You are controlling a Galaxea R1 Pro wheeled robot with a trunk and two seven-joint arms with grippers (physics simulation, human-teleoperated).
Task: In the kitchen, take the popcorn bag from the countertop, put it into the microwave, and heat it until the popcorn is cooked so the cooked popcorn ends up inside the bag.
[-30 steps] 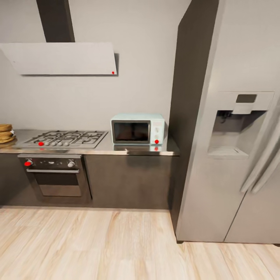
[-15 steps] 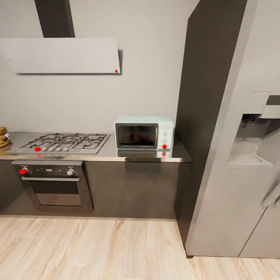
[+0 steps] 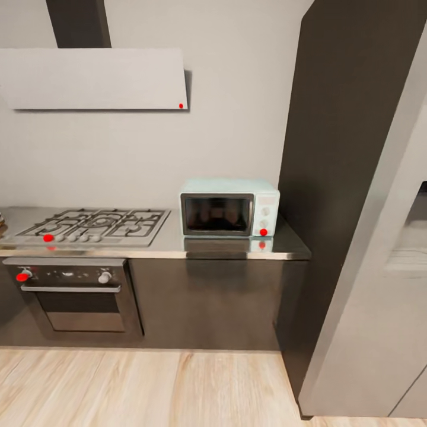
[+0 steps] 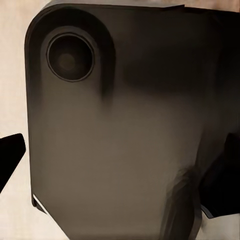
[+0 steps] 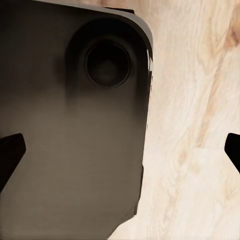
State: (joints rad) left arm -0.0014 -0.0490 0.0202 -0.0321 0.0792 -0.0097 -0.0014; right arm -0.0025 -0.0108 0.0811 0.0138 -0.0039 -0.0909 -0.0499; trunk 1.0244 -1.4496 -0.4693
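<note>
You are facing the kitchen run with the microwave (image 3: 229,209) at centre frame in the head view, door closed, standing on the countertop (image 3: 172,244) hard against the dark tall cabinet (image 3: 350,148) on the right. The gas hob (image 3: 92,226) lies left of it, the steel oven (image 3: 74,290) below that. No full popcorn bag is in sight here; only a faint brown sliver sits at the far left edge, too small to identify, so I judge you should look along the counter leftward before closing in.

In each wrist view the left gripper (image 4: 120,165) and right gripper (image 5: 120,155) have their dark fingertips at opposite edges of the frame, spread wide with nothing between them, pointing down at the robot's dark base (image 5: 70,125) and the wooden floor (image 5: 200,125). Keep the arms tucked while driving, and stop square to the counter.
</note>
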